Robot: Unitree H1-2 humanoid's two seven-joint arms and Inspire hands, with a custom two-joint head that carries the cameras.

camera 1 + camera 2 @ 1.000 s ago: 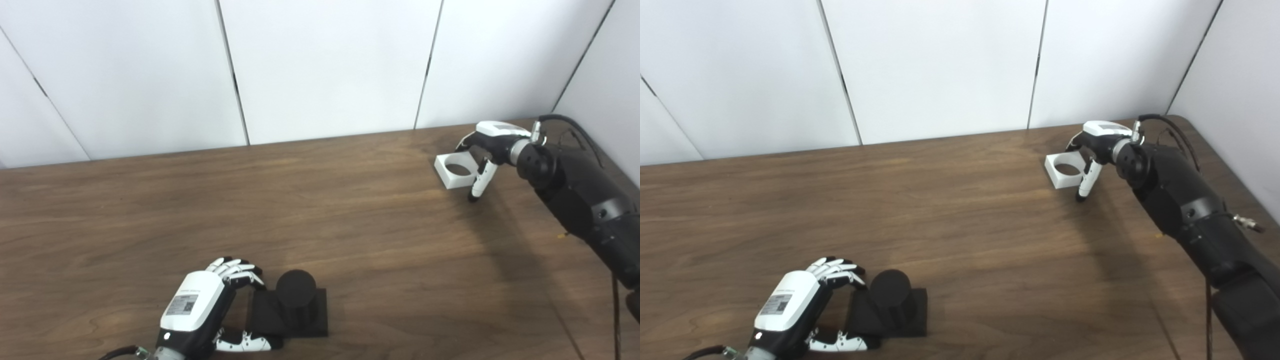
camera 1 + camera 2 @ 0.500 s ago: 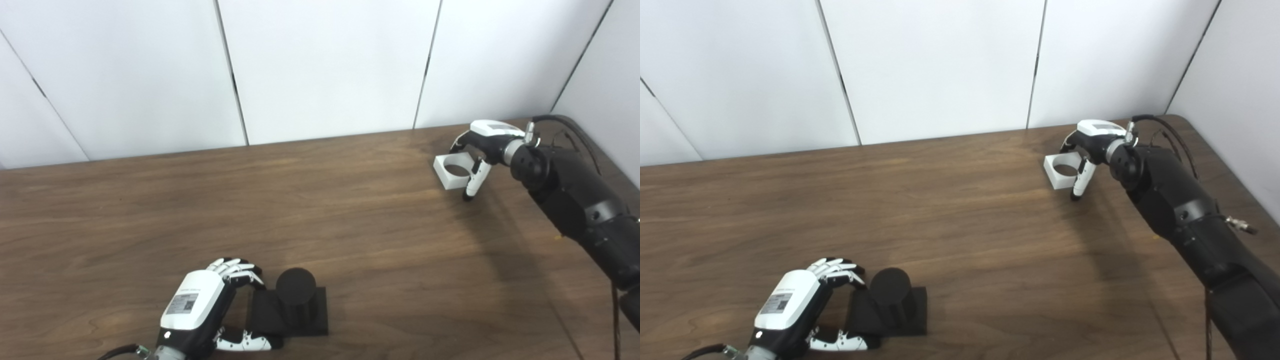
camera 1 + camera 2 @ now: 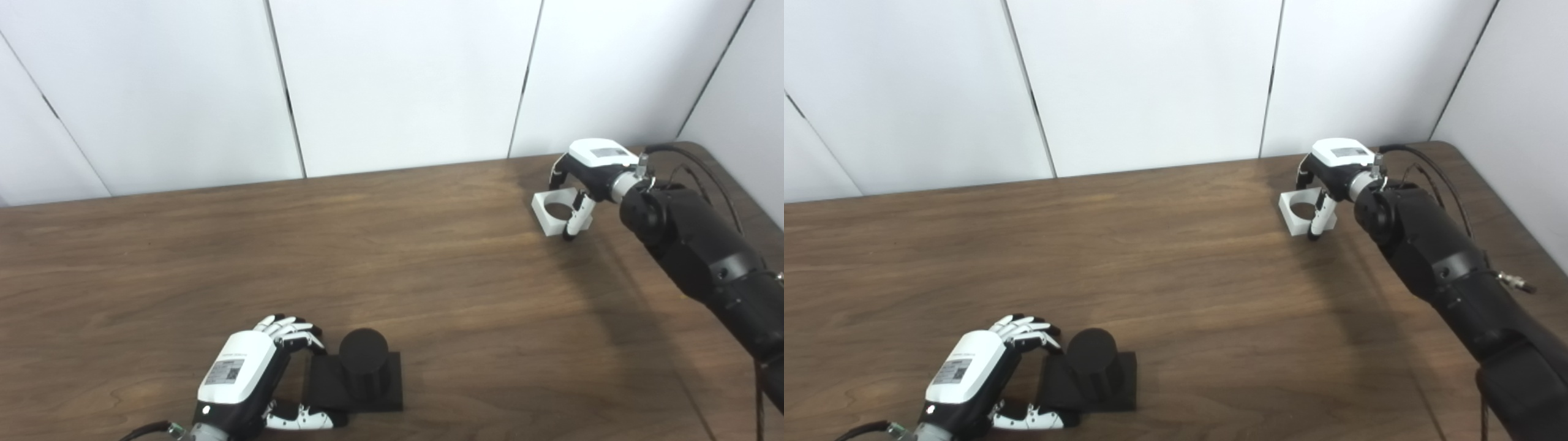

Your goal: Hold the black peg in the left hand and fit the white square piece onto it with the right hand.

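A dark wood-grain table [image 3: 429, 257] stands against white wall panels [image 3: 398, 79] split by thin dark seams.

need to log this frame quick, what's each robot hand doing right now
Left robot hand: open, fingers curled around the black peg's base edge, not lifted.
Right robot hand: over the white square piece, fingers astride it; grip cannot be told.

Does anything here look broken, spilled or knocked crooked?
Nothing stands out. The black peg stands upright beside the left hand, and the white square piece lies flat on the table at the right hand.
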